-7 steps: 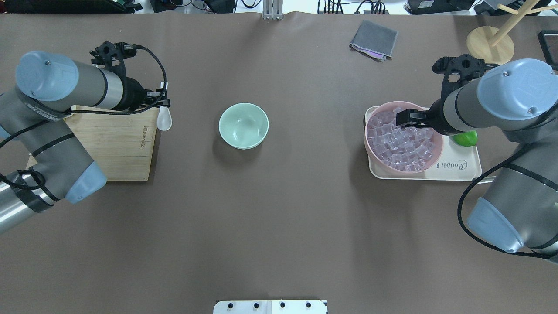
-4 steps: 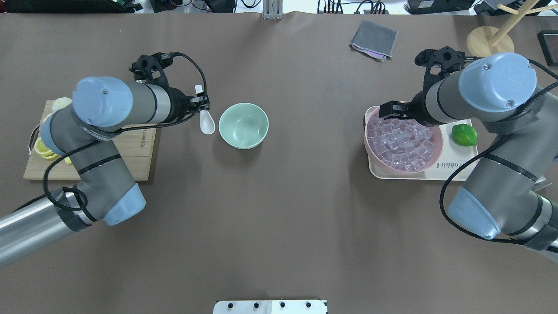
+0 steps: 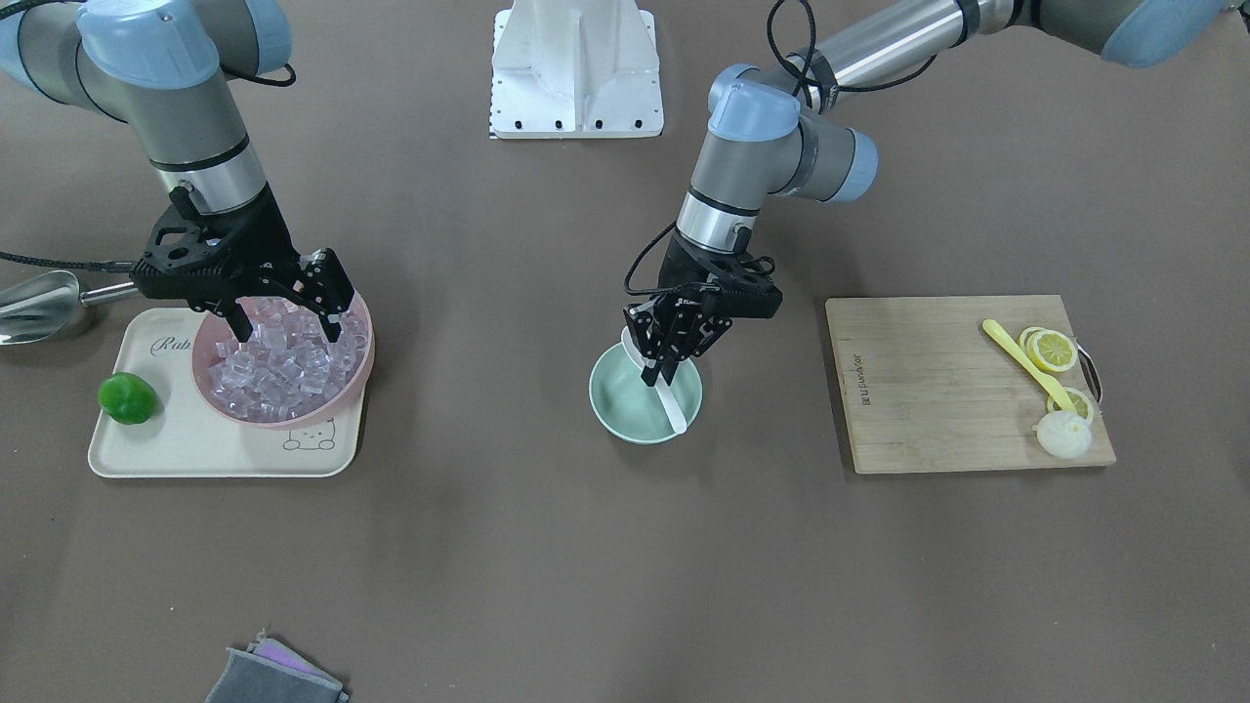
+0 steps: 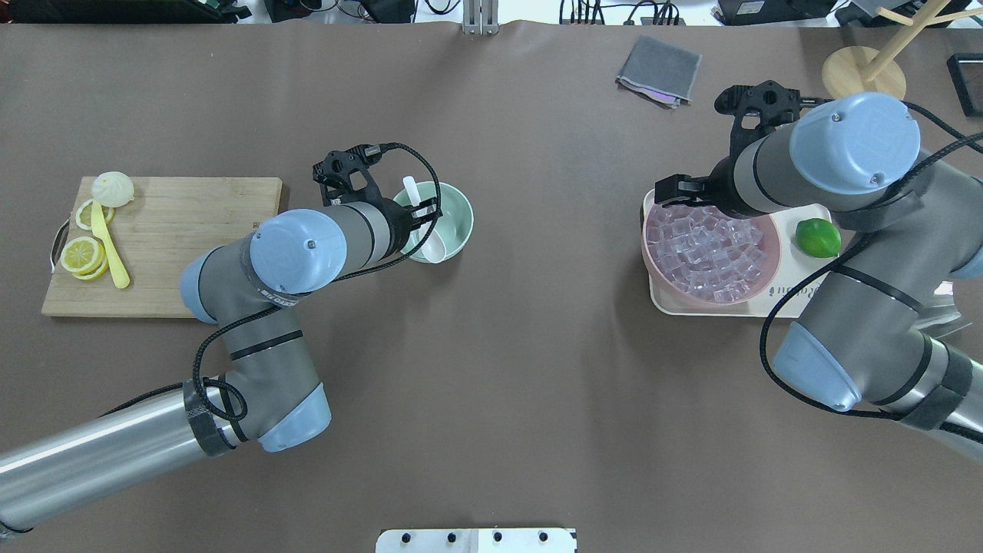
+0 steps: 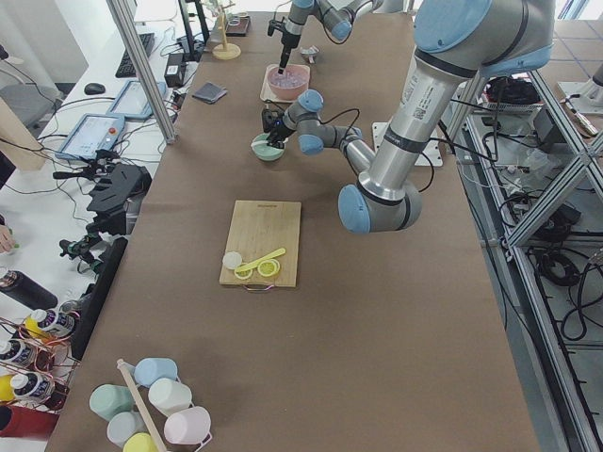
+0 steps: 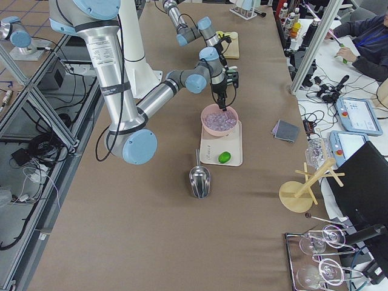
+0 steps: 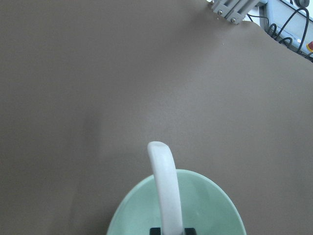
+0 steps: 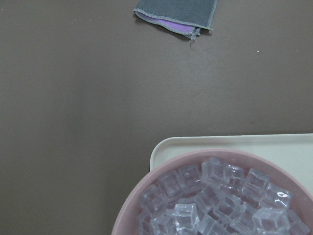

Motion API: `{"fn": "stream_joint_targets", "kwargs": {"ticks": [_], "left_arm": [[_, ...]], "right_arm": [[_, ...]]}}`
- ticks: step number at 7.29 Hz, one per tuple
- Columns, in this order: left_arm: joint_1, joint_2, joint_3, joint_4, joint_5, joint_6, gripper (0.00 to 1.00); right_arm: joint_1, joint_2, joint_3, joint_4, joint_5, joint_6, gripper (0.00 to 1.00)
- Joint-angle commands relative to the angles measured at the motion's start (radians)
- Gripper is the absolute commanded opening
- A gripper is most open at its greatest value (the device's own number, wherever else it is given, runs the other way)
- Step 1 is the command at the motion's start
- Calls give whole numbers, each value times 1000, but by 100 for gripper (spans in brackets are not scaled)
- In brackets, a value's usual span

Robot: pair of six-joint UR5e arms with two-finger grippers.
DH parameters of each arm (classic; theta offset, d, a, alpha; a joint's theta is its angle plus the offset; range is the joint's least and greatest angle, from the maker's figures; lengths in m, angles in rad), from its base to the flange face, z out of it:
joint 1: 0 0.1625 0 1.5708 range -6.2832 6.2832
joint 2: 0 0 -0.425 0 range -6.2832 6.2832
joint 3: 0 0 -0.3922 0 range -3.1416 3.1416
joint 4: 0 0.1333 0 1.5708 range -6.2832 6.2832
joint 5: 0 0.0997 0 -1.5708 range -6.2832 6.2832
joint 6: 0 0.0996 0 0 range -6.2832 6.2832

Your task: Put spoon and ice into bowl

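Note:
The mint-green bowl (image 4: 455, 213) stands at the table's middle. My left gripper (image 4: 425, 220) is shut on the white spoon (image 4: 432, 247) and holds it over the bowl, scoop low inside and handle pointing away from the robot. The front view shows the spoon (image 3: 672, 408) slanting into the bowl (image 3: 617, 402) under the gripper (image 3: 662, 363). In the left wrist view the spoon's handle (image 7: 165, 188) rises over the bowl (image 7: 210, 208). Clear ice cubes (image 4: 706, 257) fill a pink bowl (image 4: 772, 270). My right gripper (image 3: 281, 314) hovers open over that bowl's far-left rim, with no cube seen in it.
The pink bowl sits on a cream tray (image 4: 806, 298) with a lime (image 4: 818, 238). A metal scoop (image 3: 39, 303) lies beside the tray. A cutting board (image 4: 192, 246) at the left holds lemon slices and a yellow spoon (image 4: 107, 247). A grey cloth (image 4: 659, 71) and a wooden stand (image 4: 864, 77) are at the back.
My left arm carried the spoon rightwards from beside the cutting board to over the mint bowl. My right gripper moved from the middle of the ice to the pink bowl's far-left rim.

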Motion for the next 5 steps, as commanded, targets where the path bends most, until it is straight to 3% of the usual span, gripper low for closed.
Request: {"fn": "stream_joint_targets", "kwargs": {"ticks": [1, 2, 4, 5], "left_arm": [[4, -3, 10, -1, 9, 0, 57], [2, -3, 4, 0, 7, 9, 96], [-17, 4, -43, 13, -46, 84, 97], [-84, 26, -100, 69, -171, 171, 97]], "right_arm": [[-6, 2, -1, 0, -1, 2, 100], [-9, 2, -4, 0, -2, 4, 100], [-11, -11, -8, 0, -5, 2, 100], [-11, -30, -8, -3, -17, 1, 100]]}}
